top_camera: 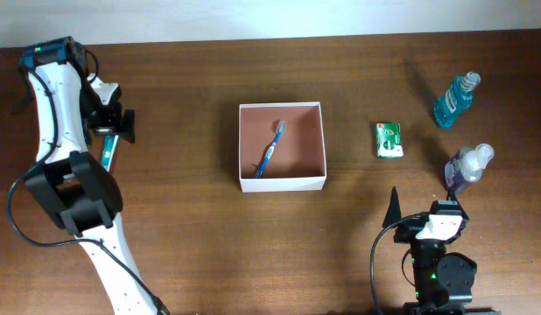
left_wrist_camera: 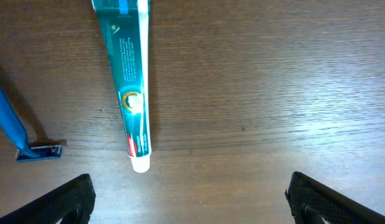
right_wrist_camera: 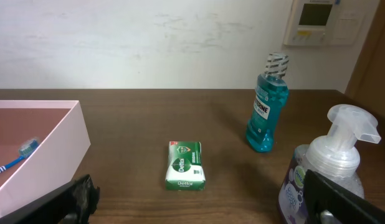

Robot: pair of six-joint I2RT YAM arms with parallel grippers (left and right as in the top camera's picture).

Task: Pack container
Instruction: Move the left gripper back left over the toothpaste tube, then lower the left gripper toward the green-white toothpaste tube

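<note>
Left gripper [left_wrist_camera: 189, 186] gapes empty, toothpaste [left_wrist_camera: 131, 93] just ahead; right gripper [right_wrist_camera: 197, 186] released too; container [top_camera: 282, 182] seems light, stiff; pinch one wall.

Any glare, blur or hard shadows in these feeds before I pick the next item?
Left wrist: pale sheen on the tabletop right of the toothpaste tube, whose print is sharp. Right wrist: even light, soap packet label readable; the pump bottle is cropped at the edge and slightly soft. Overhead: sharp; the mouthwash bottle throws a long shadow up and left in the frame.
</note>
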